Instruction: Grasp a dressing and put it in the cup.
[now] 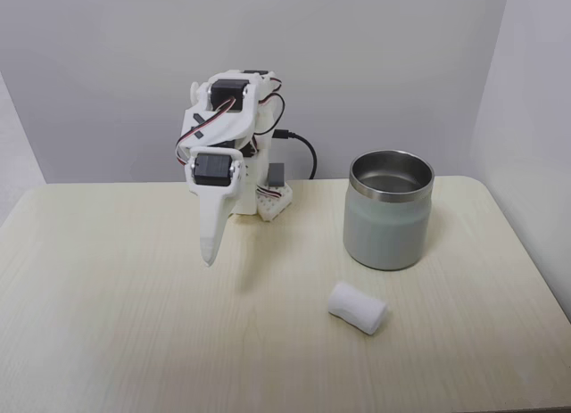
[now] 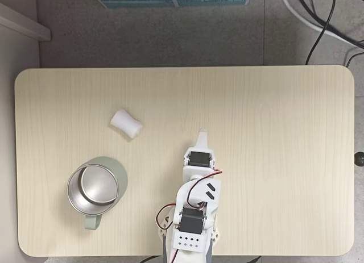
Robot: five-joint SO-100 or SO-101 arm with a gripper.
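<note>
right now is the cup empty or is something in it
Empty: the cup shows bare steel inside from above, and the dressing lies on the table.

Gripper (image 1: 210, 255): I see its white fingers pressed together, pointing down, tip hanging just above the table (image 1: 116, 324).
Dressing (image 1: 358, 307): lying on its side, right of the gripper, well apart.
Cup (image 1: 389, 210): upright behind the dressing, near it, steel interior showing.
</note>
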